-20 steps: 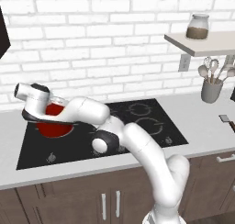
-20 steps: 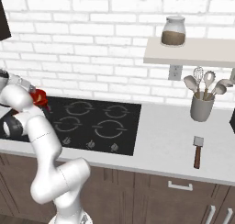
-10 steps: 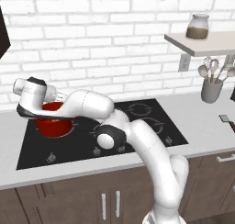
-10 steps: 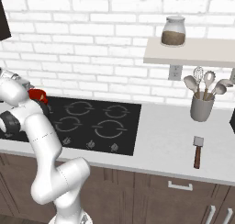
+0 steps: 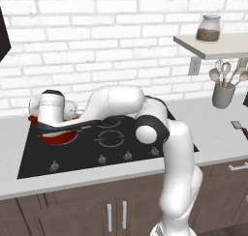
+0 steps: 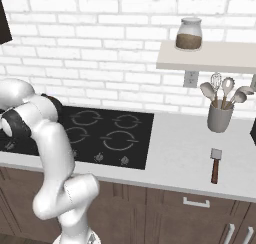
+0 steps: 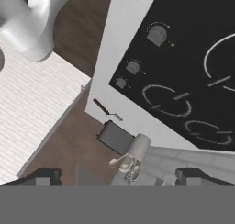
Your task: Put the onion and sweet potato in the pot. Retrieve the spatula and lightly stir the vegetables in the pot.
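Far right on counter, near front edge: spatula (image 6: 216, 165), long axis front-to-back, blade toward wall. Gripper (image 5: 34, 115) spread wide, holding nothing, over red pot (image 5: 57, 136) at hob's far-left burner. Long rightward reach needed.

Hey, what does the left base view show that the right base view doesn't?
Left base view alone: the red pot on the cooktop's far-left burner, partly behind the arm's hand. Right base view alone: the whole spatula, lying on the counter below the utensil crock. Both: the black cooktop, the crock, the shelf jar and the brick wall.
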{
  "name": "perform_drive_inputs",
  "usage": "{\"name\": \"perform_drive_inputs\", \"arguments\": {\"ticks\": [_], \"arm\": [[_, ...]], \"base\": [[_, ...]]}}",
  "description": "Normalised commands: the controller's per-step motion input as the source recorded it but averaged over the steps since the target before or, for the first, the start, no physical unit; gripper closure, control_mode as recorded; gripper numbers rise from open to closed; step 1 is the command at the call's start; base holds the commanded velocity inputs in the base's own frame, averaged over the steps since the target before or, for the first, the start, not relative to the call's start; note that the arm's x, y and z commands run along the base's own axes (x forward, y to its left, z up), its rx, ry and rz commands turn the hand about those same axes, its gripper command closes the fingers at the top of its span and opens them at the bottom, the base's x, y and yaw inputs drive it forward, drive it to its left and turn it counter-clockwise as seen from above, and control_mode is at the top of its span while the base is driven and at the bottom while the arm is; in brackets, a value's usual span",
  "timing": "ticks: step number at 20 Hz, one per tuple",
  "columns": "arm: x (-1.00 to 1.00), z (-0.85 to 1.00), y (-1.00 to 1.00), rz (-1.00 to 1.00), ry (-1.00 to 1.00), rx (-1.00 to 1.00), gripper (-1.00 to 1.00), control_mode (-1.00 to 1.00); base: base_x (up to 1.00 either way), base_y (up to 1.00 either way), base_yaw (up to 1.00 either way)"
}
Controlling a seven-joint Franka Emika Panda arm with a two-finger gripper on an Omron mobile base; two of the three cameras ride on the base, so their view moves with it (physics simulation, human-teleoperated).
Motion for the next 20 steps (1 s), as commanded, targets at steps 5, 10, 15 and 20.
{"name": "perform_drive_inputs", "arguments": {"ticks": [5, 10, 15, 20], "arm": [[-0.98, 0.02, -1.0, 0.08, -0.05, 0.03, -1.0, -1.0], [-0.52, 0.07, -1.0, 0.0, -0.01, 0.14, -1.0, -1.0], [-0.07, 0.36, -1.0, 0.0, 0.0, 0.23, -1.0, -1.0], [0.0, 0.3, -1.0, 0.03, 0.0, 0.21, -1.0, -1.0]], "base": [[0.0, 0.0, 0.0], [0.0, 0.0, 0.0], [0.0, 0.0, 0.0], [0.0, 0.0, 0.0]]}}
